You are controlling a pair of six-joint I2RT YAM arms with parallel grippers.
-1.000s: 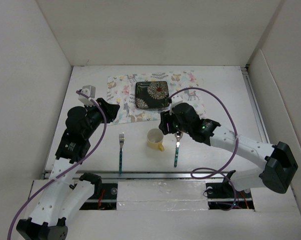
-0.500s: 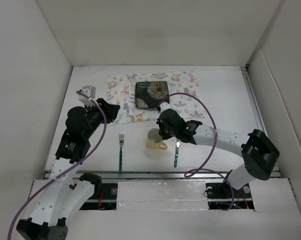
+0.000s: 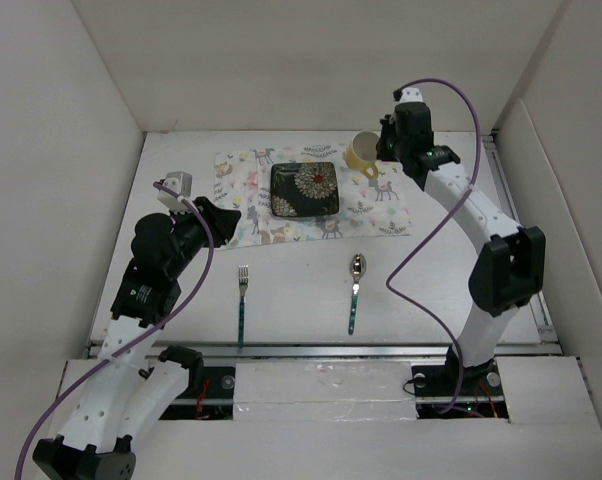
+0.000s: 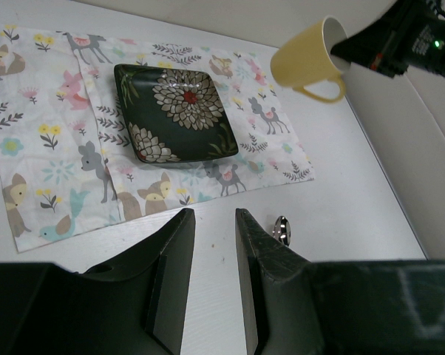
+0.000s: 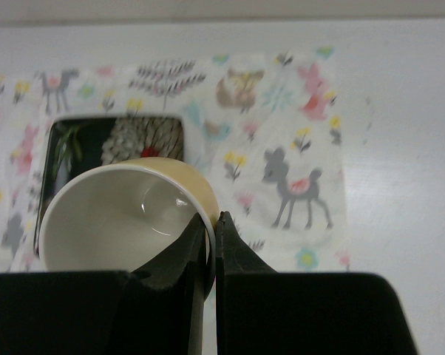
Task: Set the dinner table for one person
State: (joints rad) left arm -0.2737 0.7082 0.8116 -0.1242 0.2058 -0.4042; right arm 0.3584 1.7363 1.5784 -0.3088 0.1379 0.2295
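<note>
My right gripper [image 3: 383,150] is shut on the wall of a yellow mug [image 3: 362,152], one finger inside the rim and one outside [image 5: 211,218]. The mug [image 5: 126,214] hangs tilted over the far right part of the animal-print placemat [image 3: 381,205]. A dark square plate with flower patterns [image 3: 304,189] sits on the placemat's middle. On the white dinner table [image 3: 451,260], a fork [image 3: 242,300] and a spoon [image 3: 355,290] lie nearer the front. My left gripper [image 4: 211,214] stands open above bare tabletop left of the spoon [image 4: 282,228], holding nothing.
White walls close in the table on the left, back and right. A metal rail [image 3: 321,348] runs along the near edge by the arm bases. The right arm's purple cable [image 3: 421,250] loops over the right side of the table.
My right gripper shut on the mug near the spoon, lifted it and carried it to the far right of the placemat. The left arm has stayed still.
</note>
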